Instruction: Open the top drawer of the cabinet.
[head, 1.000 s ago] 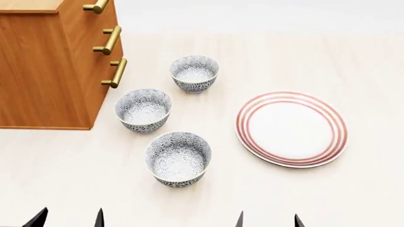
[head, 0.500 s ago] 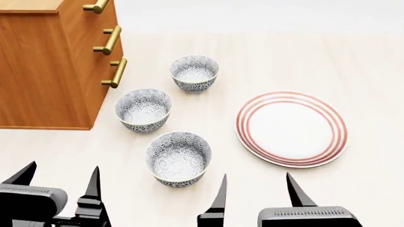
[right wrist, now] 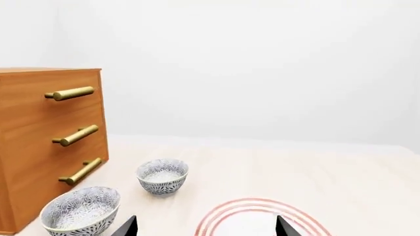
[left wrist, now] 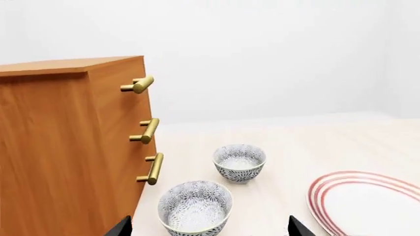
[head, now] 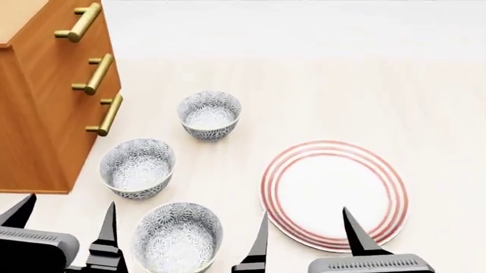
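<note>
Orange-brown wood marks the cabinet (head: 45, 96) at the head view's upper left, its top drawer (head: 65, 31) flush shut, brass handle (head: 78, 23) a long bar running along the drawer front, facing the three patterned bowls. Both the left gripper (head: 65, 219) and the right gripper (head: 304, 230) hang wide apart, empty, near the closest bowl (head: 178, 236) and striped plate (head: 334, 193).

From the left wrist, the top handle (left wrist: 137, 85) juts sideways; fingertips (left wrist: 118, 227) touch nothing.

From the right wrist, handles run aslant. No writing shows.
</note>
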### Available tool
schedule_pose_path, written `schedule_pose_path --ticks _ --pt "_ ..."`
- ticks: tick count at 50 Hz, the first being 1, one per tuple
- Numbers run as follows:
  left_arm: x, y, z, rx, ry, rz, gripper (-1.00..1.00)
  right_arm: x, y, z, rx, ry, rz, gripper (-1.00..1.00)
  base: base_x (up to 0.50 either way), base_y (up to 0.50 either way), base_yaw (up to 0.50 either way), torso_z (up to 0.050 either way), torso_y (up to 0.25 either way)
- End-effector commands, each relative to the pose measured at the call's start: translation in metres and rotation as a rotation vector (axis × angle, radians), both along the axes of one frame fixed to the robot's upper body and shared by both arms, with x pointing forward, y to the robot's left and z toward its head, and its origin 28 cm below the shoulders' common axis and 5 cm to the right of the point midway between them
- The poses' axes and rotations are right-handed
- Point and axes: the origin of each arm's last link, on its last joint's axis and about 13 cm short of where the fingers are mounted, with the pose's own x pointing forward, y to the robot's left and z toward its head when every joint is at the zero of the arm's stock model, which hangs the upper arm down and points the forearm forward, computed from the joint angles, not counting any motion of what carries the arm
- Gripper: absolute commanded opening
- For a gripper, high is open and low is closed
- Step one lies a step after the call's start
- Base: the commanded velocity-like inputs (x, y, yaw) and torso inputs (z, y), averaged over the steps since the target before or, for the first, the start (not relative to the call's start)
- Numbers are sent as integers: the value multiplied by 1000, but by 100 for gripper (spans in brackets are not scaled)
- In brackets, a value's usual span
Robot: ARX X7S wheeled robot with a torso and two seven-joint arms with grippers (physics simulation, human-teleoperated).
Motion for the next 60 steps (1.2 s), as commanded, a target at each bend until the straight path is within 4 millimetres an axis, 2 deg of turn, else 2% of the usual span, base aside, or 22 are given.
schedule_pose_path --ticks 1,17,47,48,49,50,51,52,56,60 --pt "1 0 -5 11 5 7 100 2 0 0 -1 -3 12 100 457 -195 0 0 0" --pt "3 0 -13 20 29 11 100 4 -1 -5 -25 -5 14 100 486 -81 0 0 0" --pt "3 2 -13 38 42 14 100 4 -1 -6 -54 -16 22 100 500 0 0 0 1" --pt "25 19 1 341 -35 -31 100 10 0 -15 -24 26 14 100 0 0 0 0 0" --pt "22 25 -38 271 57 5 100 10 0 -15 -25 26 14 100 0 0 0 0 0" --pt "26 28 -29 280 -76 -8 100 10 0 -17 -24 28 14 100 0 0 0 0 0" --pt "26 27 -15 426 -213 -114 100 10 0 -17 -24 28 13 100 0 0 0 0 0" --pt "26 27 -4 581 -363 -86 100 10 0 -17 -24 30 12 100 0 0 0 0 0" --pt "20 38 11 1124 -379 131 100 10 0 -15 -24 29 12 100 0 0 0 0 0" --pt "20 39 14 1151 -391 140 100 10 0 -16 -24 27 14 100 0 0 0 0 0"
